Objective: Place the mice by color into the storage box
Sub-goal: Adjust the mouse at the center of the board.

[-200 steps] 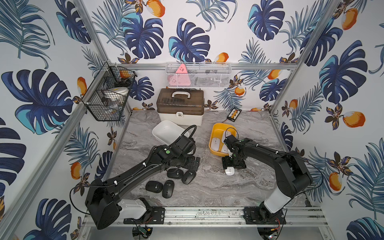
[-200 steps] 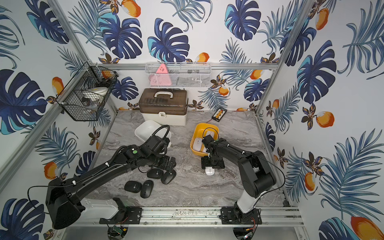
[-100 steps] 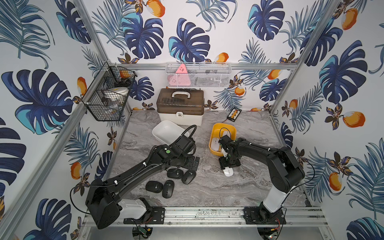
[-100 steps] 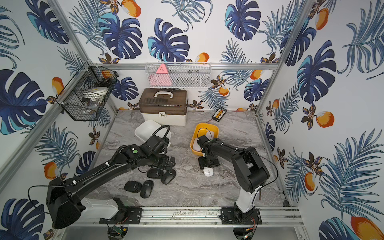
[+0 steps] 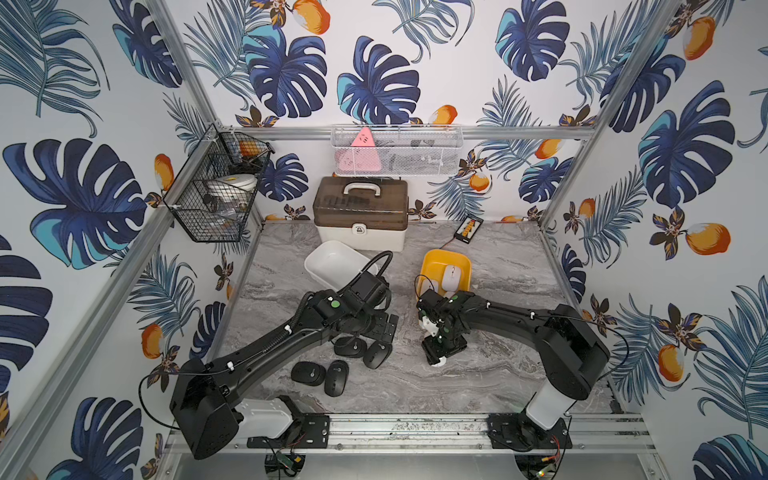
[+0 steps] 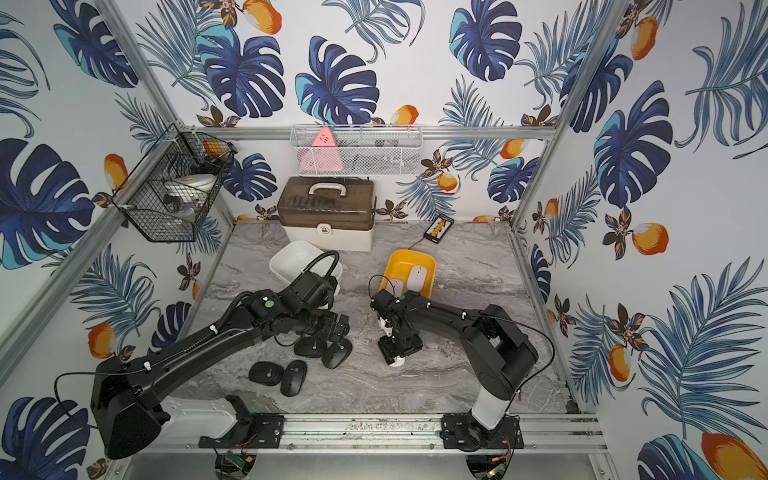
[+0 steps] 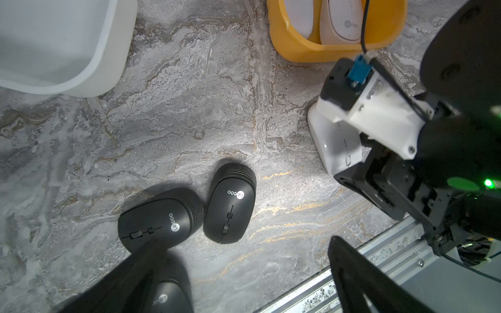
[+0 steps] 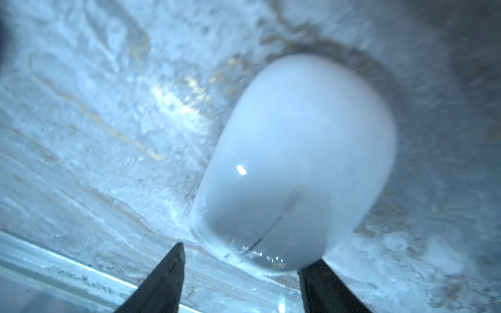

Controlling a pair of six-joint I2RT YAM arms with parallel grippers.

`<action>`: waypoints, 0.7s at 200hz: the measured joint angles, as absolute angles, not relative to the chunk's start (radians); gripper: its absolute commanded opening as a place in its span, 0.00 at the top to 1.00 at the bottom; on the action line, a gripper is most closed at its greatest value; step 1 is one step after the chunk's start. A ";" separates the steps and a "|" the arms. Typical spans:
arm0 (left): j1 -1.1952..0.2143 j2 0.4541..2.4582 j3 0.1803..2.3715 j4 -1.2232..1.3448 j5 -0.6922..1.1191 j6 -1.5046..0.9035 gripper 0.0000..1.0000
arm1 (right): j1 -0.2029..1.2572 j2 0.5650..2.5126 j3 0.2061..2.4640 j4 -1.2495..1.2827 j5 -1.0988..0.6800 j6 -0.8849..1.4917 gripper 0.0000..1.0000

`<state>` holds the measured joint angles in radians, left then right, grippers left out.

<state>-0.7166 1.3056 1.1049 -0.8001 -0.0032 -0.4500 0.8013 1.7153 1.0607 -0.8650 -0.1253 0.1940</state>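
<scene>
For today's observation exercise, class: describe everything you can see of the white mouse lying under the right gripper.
The white mouse is a glossy, smooth plastic shell, rounded at one end, with a thin seam and small scroll wheel along its middle. It lies flat, top up, on the grey marbled table, outside the yellow tray. The right gripper straddles its wheel end: one finger seems to touch its edge, the other stands just clear.
</scene>
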 measured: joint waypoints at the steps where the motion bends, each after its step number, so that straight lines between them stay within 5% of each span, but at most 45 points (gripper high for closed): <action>1: -0.717 1.306 1.105 -0.800 -0.003 -0.450 0.01 | 0.805 1.715 1.061 -0.867 -0.127 0.194 0.33; 81: -0.717 1.292 1.092 -0.801 -0.003 -0.452 0.01 | 0.877 1.571 1.125 -0.930 -0.149 0.318 0.29; 120: -0.717 1.273 1.097 -0.807 -0.038 -0.473 0.01 | 0.889 1.660 1.164 -0.844 -0.240 0.446 0.73; 140: -0.714 1.259 1.110 -0.810 -0.066 -0.474 0.01 | 0.898 1.731 1.184 -0.799 -0.265 0.507 0.83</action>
<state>-0.7136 1.2591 1.1103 -0.8101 -0.0662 -0.4736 0.8978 1.7309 1.1839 -0.7990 -0.2646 0.5072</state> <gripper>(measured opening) 0.989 0.210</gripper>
